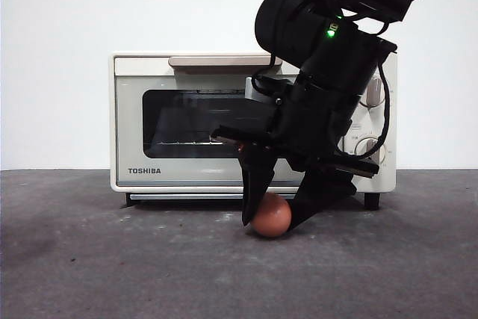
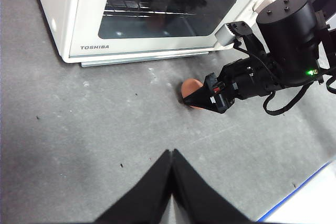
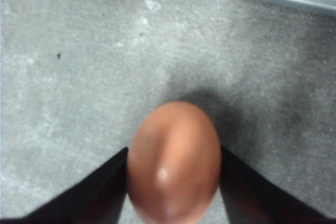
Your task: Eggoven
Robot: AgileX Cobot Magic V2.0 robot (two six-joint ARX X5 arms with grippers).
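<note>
The left end effector (image 2: 171, 182) hangs over bare grey surface (image 2: 94, 129) with its two black jaws pressed together tip to tip and nothing between them; it is well apart from the egg and from the TOSHIBA toaster oven (image 2: 142, 19), which lies beyond it with its door shut. The oven's beige handle (image 1: 220, 60) runs along the top of the door above the dark glass window (image 1: 190, 123), and in the front view the two round knobs (image 1: 373, 92) on its control side are partly covered by the working arm. The right end effector (image 1: 272, 218) reaches down in front of the oven, its jaws spread to about the egg's width, one on each side of the reddish-brown egg (image 1: 271, 215). In the right wrist view the egg (image 3: 173, 161) fills the gap between the jaws, and each jaw's inner edge meets its side; the jaws appear to be gripping it, though how firmly they press cannot be judged from these blurred close views. The egg sits low, at or just on the grey surface (image 1: 112, 259), directly between the right end effector's fingertips and just in front of the oven's lower front edge. From the left wrist view the egg (image 2: 191, 87) shows partly hidden behind the right end effector (image 2: 202, 100), near the oven's door.
</note>
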